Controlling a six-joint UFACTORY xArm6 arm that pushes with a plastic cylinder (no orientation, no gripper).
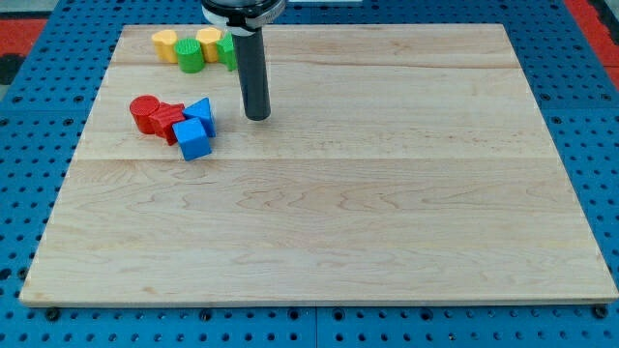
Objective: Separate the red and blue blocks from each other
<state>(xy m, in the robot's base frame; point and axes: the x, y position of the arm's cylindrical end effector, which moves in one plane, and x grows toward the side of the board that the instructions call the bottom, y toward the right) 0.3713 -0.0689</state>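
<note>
The red blocks (155, 116) and blue blocks (196, 129) sit bunched, touching, at the counter's (338, 213) ten o'clock — red outermost. My tip (257, 118) stands just beside them at their three o'clock; no gripper here, only a bare rod.

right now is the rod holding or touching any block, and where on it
Nothing is held. My tip rests on bare board, apart from the blocks, just to the view's right of the blue blocks, which touch the red blocks.
</note>
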